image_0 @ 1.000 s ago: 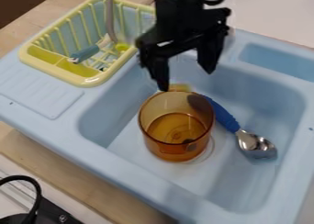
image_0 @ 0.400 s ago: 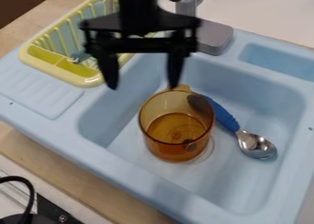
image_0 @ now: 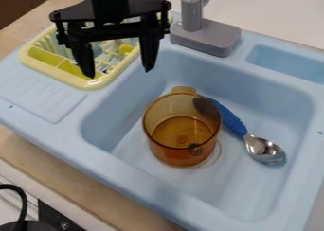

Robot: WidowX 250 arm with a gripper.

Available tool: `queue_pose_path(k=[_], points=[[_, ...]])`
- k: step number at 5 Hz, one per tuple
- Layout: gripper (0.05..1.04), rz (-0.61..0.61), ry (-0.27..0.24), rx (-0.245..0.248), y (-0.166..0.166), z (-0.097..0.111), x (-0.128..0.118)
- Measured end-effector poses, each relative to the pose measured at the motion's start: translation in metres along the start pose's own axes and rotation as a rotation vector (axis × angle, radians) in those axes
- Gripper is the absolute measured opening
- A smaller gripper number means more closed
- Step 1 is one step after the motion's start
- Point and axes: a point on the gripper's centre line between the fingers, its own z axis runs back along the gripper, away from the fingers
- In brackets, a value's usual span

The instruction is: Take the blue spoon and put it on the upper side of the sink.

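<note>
Blue-handled metal spoon (image_0: 245, 133), one in number, is lying in the single large basin of the light blue plastic sink (image_0: 69, 133), below and to the right of the claw (image_0: 121, 73) in the camera view and well apart from it. Its silver bowl is pointing away from the claw, and the other end of its blue handle is disappearing behind a mug.

That one mug (image_0: 180, 154), see-through amber with a single loop handle, is standing upright in the same basin, between the claw and the spoon's bowl. Whether mug and spoon are touching, I cannot tell.

The claw is hanging open, its two black fingers spreading apart and pointing down, with nothing sitting between them. It is partly covering one yellow dish rack (image_0: 88, 85), which is resting behind and below it in the view and holding a few small items, too hidden to count.

Just right of the claw, one grey faucet (image_0: 205, 36) is rising from its block-shaped base on the sink's rim. Farther right, one shallow recess (image_0: 291, 64) is sinking into the rim. Below and left of the claw, one ridged drainboard (image_0: 38, 95) is sloping beside the basin, and the wooden counter (image_0: 82, 185) is running along the sink's lower edge.
</note>
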Motion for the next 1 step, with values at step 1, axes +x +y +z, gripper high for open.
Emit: queue_pose_path(k=[1], points=[[0.997, -0.075, 0.011, 0.009, 0.0066, 0.0010, 0.0225]])
